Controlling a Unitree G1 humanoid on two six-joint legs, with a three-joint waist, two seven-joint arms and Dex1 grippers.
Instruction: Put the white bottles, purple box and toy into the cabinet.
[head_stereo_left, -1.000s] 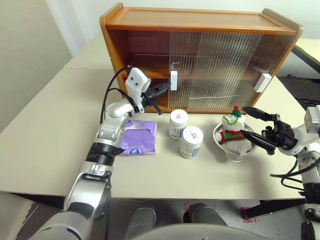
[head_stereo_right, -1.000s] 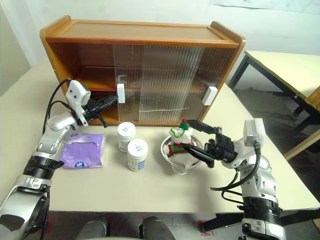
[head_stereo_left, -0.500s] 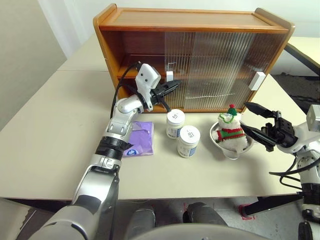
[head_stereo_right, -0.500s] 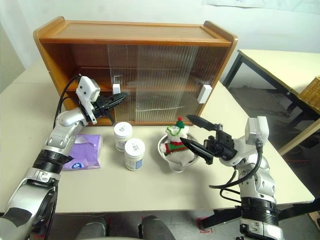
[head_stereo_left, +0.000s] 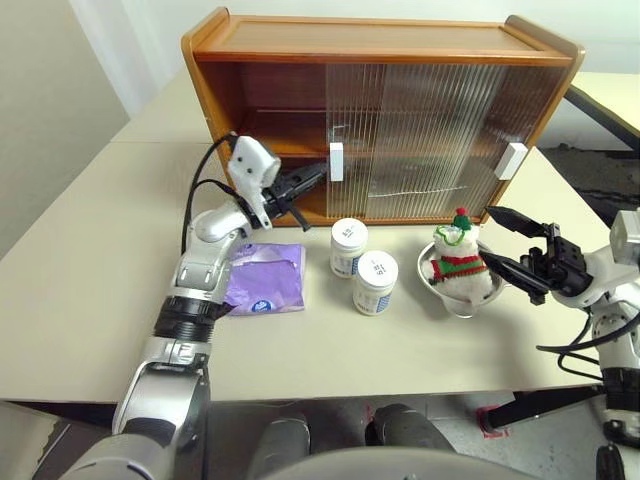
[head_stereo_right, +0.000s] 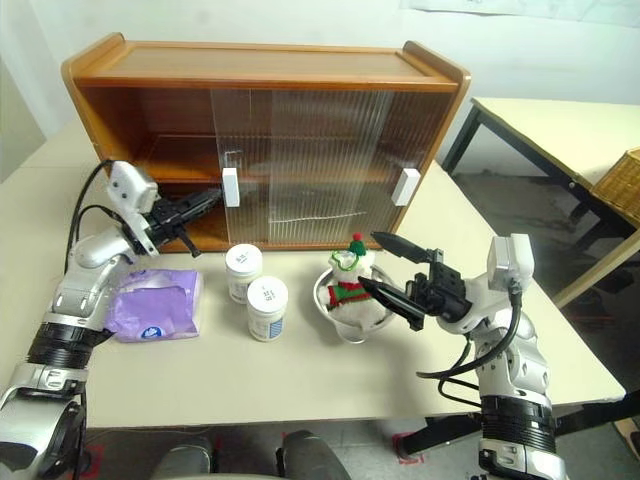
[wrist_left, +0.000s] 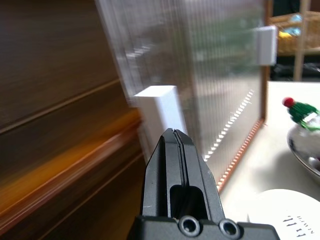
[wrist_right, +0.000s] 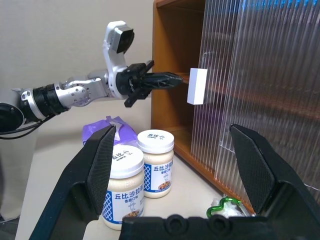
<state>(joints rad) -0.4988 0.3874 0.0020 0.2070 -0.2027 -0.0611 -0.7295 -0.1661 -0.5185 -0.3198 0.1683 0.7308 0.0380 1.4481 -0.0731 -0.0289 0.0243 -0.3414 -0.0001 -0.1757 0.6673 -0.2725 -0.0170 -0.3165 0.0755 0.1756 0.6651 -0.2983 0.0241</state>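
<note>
1. Nearest the robot, the two white bottles (head_stereo_left: 361, 262) stand upright and touching on the cream surface (head_stereo_left: 90, 290). The purple box (head_stereo_left: 266, 279) lies flat just to their left. The toy (head_stereo_left: 459, 264) sits in a shallow metal bowl (head_stereo_left: 445, 298) to their right. None of the four is in the cabinet yet.
2. The right claw (head_stereo_left: 512, 250) hovers just right of the toy with its fingers spread wide, holding nothing. It looks posed for a grab at the toy but is not around it.
3. The left claw (head_stereo_left: 306, 181) has its fingers pressed together, empty. Its tip points at the white block handle (head_stereo_left: 336, 161) of the nearer sliding door, just beside it; I cannot tell whether it touches.
4. The step in hand appears to be door work: the left end of the cabinet (head_stereo_left: 380, 120) stands open, while the ribbed doors cover the middle and right.
5. If the gap is judged wide enough, the next move calls for the left claw to back away, spread, and come down on the purple box. Otherwise it should press the handle sideways to widen the opening.
6. Beyond the cabinet is a pale wall. Another table (head_stereo_right: 560, 130) and a wicker basket (head_stereo_right: 612, 180) stand well apart on the right.
</note>
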